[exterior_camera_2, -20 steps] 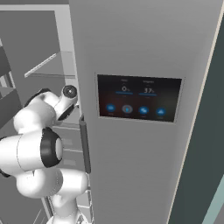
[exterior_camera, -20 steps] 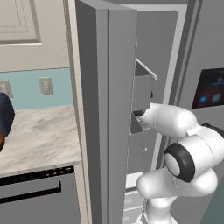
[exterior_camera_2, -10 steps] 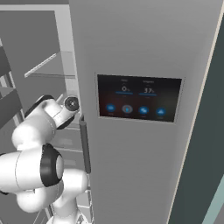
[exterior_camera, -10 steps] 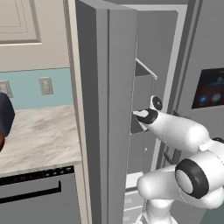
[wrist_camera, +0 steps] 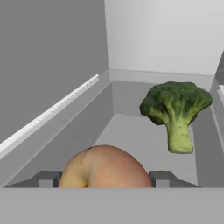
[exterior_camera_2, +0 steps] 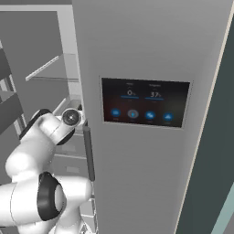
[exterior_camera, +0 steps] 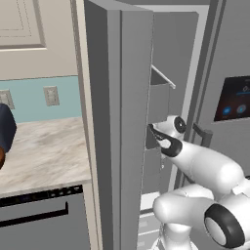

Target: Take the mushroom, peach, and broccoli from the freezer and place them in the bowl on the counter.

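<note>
Peach (wrist_camera: 106,167) sits low in the hand view between the two finger tips (wrist_camera: 47,178) of the gripper (wrist_camera: 105,179), one tip on each side of the fruit (whether they actually pinch it I cannot tell). Broccoli (wrist_camera: 176,109) stands beyond it to the right in a grey bin of the freezer (exterior_camera: 161,97), whose open door (exterior_camera: 112,122) stands beside the counter (exterior_camera: 44,151).

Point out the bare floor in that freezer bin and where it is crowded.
Bare grey floor runs between the peach and the back wall, left of the broccoli. Crowded: the broccoli stands near the right wall, and the peach sits between the end effector's fingertips.
</note>
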